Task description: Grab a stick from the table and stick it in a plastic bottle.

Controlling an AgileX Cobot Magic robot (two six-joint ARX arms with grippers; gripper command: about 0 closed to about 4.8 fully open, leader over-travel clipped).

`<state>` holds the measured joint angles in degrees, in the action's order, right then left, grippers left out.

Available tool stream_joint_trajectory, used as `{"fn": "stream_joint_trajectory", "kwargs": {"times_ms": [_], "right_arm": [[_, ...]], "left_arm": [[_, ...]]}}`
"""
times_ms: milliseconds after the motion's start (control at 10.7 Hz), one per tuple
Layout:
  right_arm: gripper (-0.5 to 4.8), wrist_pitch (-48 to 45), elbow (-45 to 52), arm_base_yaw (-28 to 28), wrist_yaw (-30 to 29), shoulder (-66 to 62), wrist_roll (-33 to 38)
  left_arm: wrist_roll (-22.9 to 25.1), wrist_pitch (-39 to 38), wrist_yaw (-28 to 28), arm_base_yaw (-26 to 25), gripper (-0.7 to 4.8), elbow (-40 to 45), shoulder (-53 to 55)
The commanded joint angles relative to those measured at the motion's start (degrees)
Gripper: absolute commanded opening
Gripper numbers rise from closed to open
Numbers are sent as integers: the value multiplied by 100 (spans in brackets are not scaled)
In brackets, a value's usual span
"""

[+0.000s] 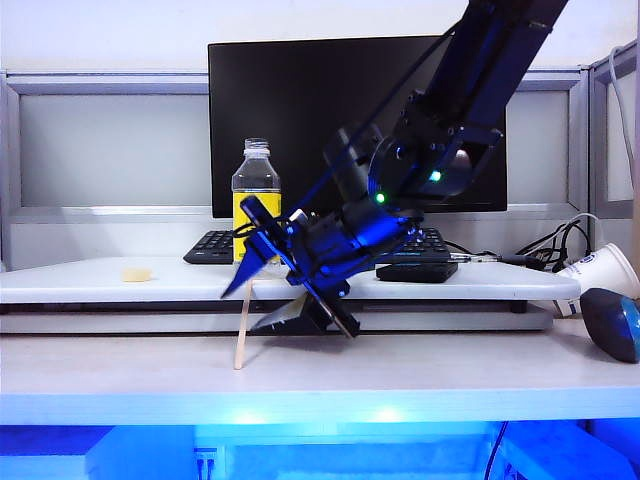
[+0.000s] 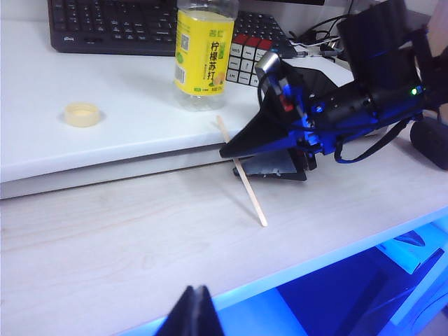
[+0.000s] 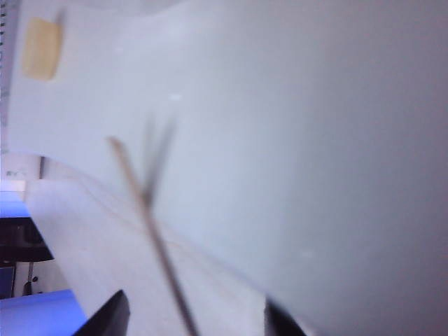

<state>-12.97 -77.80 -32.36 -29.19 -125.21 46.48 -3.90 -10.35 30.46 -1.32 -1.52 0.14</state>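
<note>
The stick [image 2: 241,173], thin, flat and pale tan, leans tilted with its lower end on the white worktop [image 2: 105,245] and its upper end against the raised shelf board's edge. The plastic bottle [image 2: 204,52] (clear, yellow label with dark characters, uncapped) stands upright on that shelf, at about eleven o'clock from the stick

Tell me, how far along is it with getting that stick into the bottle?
Early on. Nothing is finished: the plastic bottle stands uncapped on the raised shelf with nothing in it. In hand now: the right gripper is down at the stick, which leans from the table against the shelf edge, fingers either side, not clearly clamped. Left: grip, lift, carry and drop it in. The left gripper waits raised at the near edge.
</note>
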Motion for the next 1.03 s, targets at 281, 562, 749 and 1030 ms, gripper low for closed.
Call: {"fn": "stream_joint_trajectory", "kwargs": {"times_ms": [281, 562, 749, 1030], "right_arm": [[76, -98, -15, -11, 146, -39, -44], [-9, -103, -26, -11, 219, -33, -149], [-9, -116, -26, -11, 160, -7, -151], [-9, -273, -26, -11, -31, 118, -225]], "left_arm": [[2, -68, 42, 2, -5, -4, 4], [2, -68, 39, 2, -5, -4, 4], [2, -68, 33, 2, -4, -4, 4], [2, -68, 33, 2, -5, -4, 4]]}}
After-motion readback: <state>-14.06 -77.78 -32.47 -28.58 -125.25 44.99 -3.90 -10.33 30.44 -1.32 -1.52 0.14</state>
